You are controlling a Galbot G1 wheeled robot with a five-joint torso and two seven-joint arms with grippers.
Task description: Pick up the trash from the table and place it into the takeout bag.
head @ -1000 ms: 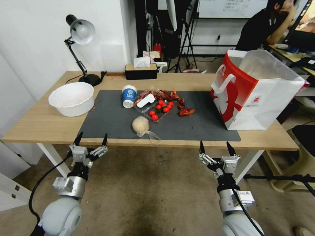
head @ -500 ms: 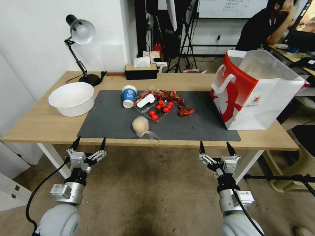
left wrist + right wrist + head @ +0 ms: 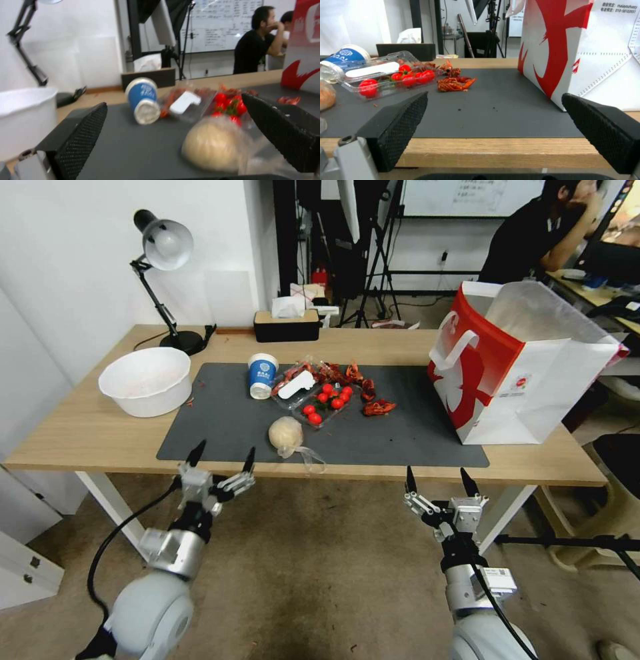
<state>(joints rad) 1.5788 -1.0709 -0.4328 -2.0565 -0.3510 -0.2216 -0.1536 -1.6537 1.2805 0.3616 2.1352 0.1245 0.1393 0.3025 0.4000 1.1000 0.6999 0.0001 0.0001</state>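
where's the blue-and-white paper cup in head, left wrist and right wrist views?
Head view: blue-and-white paper cup lies on its side on the dark mat, left of the clear tomato tray.
Left wrist view: cup sits mid-picture, beyond the wrapped beige ball.
Right wrist view: cup at the far left edge, partly behind the tray.
Shared landmark: the tomato tray, always beside the cup.

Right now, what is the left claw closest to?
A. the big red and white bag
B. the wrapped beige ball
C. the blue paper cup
B. The open left claw sits at the table's near edge, with the wrapped beige ball nearest it.
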